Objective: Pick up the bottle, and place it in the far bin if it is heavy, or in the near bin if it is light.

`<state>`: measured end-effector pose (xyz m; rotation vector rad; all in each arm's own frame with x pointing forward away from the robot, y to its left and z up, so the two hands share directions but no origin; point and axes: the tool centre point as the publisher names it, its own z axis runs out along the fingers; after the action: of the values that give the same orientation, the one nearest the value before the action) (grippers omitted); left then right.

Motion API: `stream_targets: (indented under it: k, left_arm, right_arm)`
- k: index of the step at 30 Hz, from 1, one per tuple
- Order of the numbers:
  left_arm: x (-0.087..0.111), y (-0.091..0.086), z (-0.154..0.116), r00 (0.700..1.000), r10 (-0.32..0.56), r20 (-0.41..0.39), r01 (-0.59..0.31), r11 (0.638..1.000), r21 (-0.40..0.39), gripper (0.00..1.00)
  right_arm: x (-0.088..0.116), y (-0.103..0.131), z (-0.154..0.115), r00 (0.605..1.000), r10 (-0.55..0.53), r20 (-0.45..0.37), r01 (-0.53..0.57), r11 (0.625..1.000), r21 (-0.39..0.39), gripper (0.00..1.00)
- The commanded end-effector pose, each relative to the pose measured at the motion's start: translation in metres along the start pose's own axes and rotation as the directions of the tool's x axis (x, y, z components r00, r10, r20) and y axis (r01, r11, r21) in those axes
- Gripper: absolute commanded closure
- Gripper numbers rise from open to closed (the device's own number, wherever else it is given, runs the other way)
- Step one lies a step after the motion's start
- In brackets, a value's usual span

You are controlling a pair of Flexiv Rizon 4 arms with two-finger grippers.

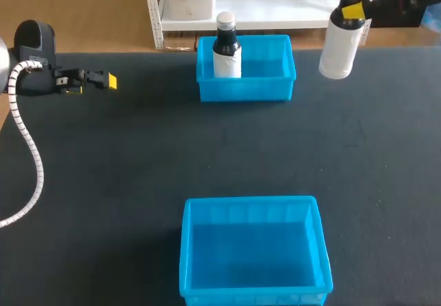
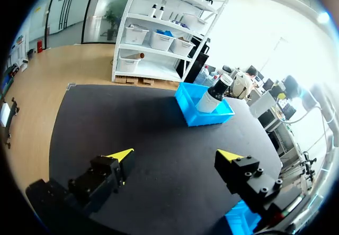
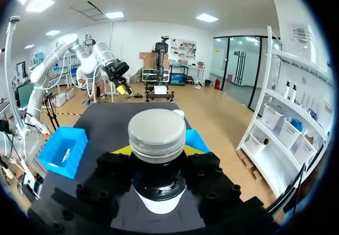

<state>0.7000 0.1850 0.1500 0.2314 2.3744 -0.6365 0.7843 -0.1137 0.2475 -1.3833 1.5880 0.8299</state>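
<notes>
dark table (image 1: 103, 154), far bin (image 1: 244, 89), near bin (image 1: 253, 295)

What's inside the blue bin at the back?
A dark bottle with a white label stands upright in the far bin, near its left wall. Nothing else shows inside. The bin's front wall hides the bottle's base and the floor behind it.
</notes>
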Motion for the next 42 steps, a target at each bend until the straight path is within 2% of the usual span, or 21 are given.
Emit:
stream_targets:
  k: [1,20,30,42]
  left_arm:
    - [0.000,0.000,0.000,1.000,0.000,0.000,0.000,1.000,0.000,0.00]
    - [0.000,0.000,0.000,1.000,0.000,0.000,0.000,1.000,0.000,0.00]
    - [0.000,0.000,0.000,1.000,0.000,0.000,0.000,1.000,0.000,0.00]
    - [0.000,0.000,0.000,1.000,0.000,0.000,0.000,1.000,0.000,0.00]
  right_arm:
    - [-0.003,0.012,-0.009,1.000,-0.002,-0.002,0.002,1.000,0.027,1.00]
    - [-0.001,0.009,-0.013,1.000,0.005,-0.013,-0.005,1.000,0.023,1.00]
    - [-0.009,-0.012,-0.008,1.000,0.001,-0.020,-0.001,1.000,0.006,1.00]
    - [-0.023,-0.041,0.015,1.000,-0.016,-0.024,0.016,1.000,-0.017,1.00]
